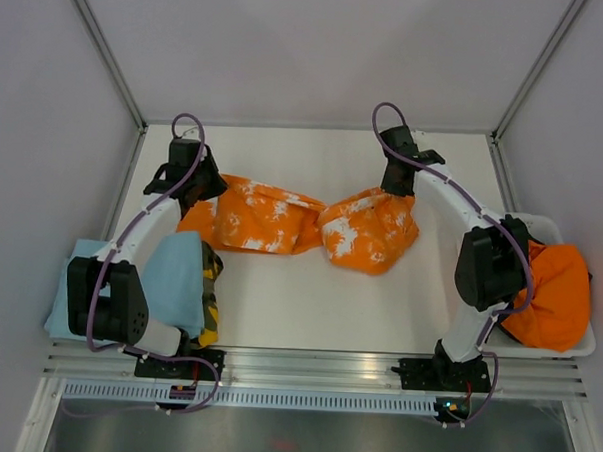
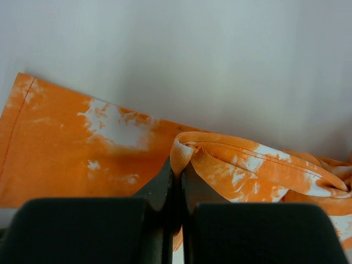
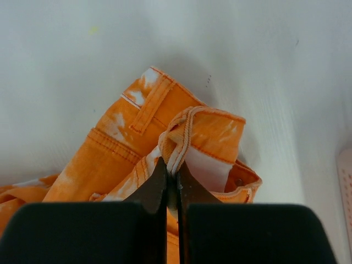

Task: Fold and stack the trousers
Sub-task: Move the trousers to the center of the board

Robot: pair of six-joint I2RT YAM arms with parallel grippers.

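Note:
Orange tie-dye trousers [image 1: 302, 224] lie stretched across the middle of the table, sagging in the centre. My left gripper [image 1: 205, 187] is shut on the hem end of the trousers [image 2: 231, 159], fabric pinched between its fingertips [image 2: 177, 168]. My right gripper [image 1: 396, 182] is shut on the waistband of the trousers [image 3: 181, 132], near a belt loop and button. A stack of folded trousers, light blue [image 1: 169, 280] on top with a camouflage pair [image 1: 210, 282] beneath, sits at the left front.
A white basket [image 1: 577, 343] at the right front holds more orange clothing [image 1: 554, 292]. Metal frame posts and pale walls bound the table at the back and sides.

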